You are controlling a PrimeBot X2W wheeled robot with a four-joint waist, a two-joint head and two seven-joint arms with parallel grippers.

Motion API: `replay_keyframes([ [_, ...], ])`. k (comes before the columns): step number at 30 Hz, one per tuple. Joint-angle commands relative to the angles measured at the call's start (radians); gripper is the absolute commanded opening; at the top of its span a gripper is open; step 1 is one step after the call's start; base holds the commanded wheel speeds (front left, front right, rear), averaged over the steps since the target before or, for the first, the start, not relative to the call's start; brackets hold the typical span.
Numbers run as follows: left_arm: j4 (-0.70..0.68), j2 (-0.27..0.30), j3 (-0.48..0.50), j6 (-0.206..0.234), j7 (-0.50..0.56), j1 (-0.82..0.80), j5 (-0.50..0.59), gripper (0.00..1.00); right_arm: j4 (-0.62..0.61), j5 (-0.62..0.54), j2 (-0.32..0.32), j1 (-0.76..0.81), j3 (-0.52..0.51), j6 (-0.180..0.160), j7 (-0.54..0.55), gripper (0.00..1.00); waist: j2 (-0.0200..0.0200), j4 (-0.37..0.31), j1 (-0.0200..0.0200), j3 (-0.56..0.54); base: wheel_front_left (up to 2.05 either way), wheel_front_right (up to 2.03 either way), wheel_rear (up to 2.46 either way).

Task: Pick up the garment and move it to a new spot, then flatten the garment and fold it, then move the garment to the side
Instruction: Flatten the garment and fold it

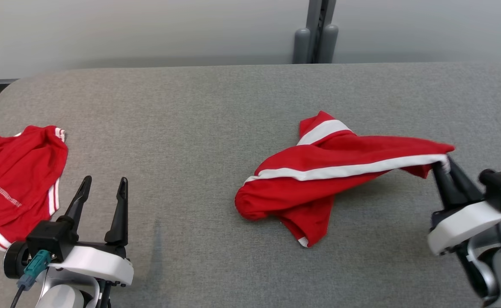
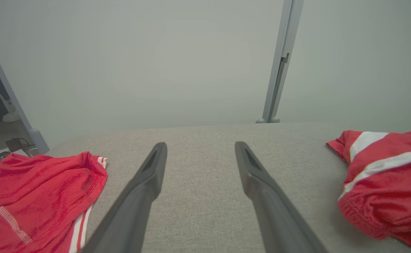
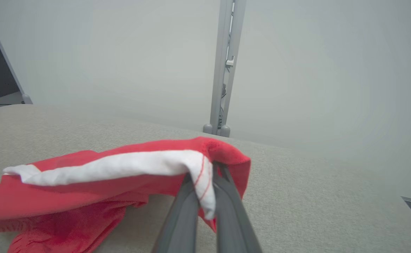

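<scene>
Right gripper (image 1: 443,161) clamps the red garment (image 1: 318,179) at its edge; left gripper (image 1: 105,184) gapes wide.

The light on my feeds is soft and even, falling from above by the look of the shadows. The head view is sharp except for the blurred right gripper and the cloth by it. There the lifted garment (image 1: 318,179) drops a pale, fuzzy-edged shadow on the grey tabletop (image 1: 190,128) toward its 5 o'clock, and a faint darker streak lies at 3 o'clock of the left tool (image 1: 105,182). Both wrist views look milky and low in contrast, with the wall (image 2: 156,70) a flat haze. The right tool (image 3: 205,175) goes soft toward 6 o'clock. The post (image 2: 279,70) leans, bent by the wide lens.
</scene>
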Motion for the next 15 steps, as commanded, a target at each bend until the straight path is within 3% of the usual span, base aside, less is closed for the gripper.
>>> replay_keyframes([
  [1, -0.005, 0.002, 0.004, 0.003, -0.002, -0.005, 0.005, 1.0, -0.018, -0.009, -0.013, -0.007, -0.018, 0.0, 0.009, 0.0, 0.0, -0.01, 0.0, 0.003, 0.0, 0.0, 0.0],
  [8, -0.02, 0.013, 0.0, 0.009, 0.005, -0.02, 0.008, 1.0, -0.066, -0.017, -0.02, 0.039, -0.165, 0.0, 0.068, 0.0, 0.0, -0.024, 0.0, 0.018, 0.0, 0.0, 0.0],
  [15, -0.024, 0.014, -0.006, 0.015, 0.003, -0.02, 0.009, 1.0, 0.084, 0.007, 0.044, 0.14, -0.243, 0.0, 0.053, 0.0, 0.0, -0.013, 0.0, 0.028, 0.0, 0.0, 0.0],
])
